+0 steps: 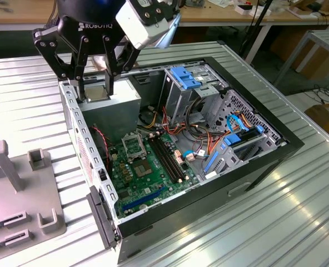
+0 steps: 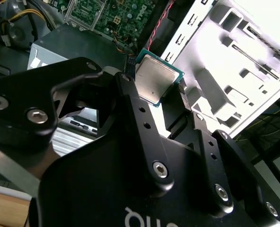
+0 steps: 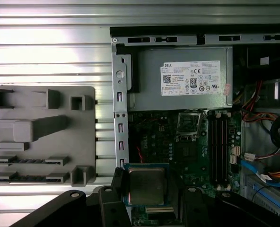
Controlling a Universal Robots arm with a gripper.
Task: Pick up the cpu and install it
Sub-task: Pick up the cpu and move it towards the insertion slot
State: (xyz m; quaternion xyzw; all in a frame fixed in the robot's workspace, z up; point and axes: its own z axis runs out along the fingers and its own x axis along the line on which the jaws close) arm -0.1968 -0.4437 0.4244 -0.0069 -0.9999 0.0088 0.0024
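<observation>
One component is in transit: the CPU [image 3: 146, 186] is clamped between the two fingers [image 3: 117, 183] of the gripper [image 1: 95, 90]. They grip it by opposite edges. In both wrist views its metal heat spreader faces the camera, so judge the contact side to face away from the wrist.

**Position.** In the exterior view the gripper hangs over the corner of the open computer case [image 1: 253, 167] on the exterior view's left, directly above the power supply [image 1: 115, 110]. The CPU is clear of every surface and touches only the fingers. The CPU socket [image 1: 132, 146] lies on the motherboard [image 1: 153, 175], just beside the power supply and well apart from the gripper. The pictures do not show whether its retention frame is raised.

**Handling the carry.**
1. Hold the clamping force as it is. The grip looks centred and secure, and more pressure would probably stress the package edges.
2. Hold the CPU level. In the first wrist view its edges run roughly parallel to the socket frame [image 3: 188, 124], which is the orientation to preserve.
3. Allow clearance over the power supply housing and the case wall. The red and black cables [image 1: 100, 142] beside the socket are a likely snag.
4. Verify the corner marking against the socket. It cannot be made out here.

The gray fixture plate [image 1: 20, 189] stands on the bench [image 1: 264, 222] outside the case.
</observation>
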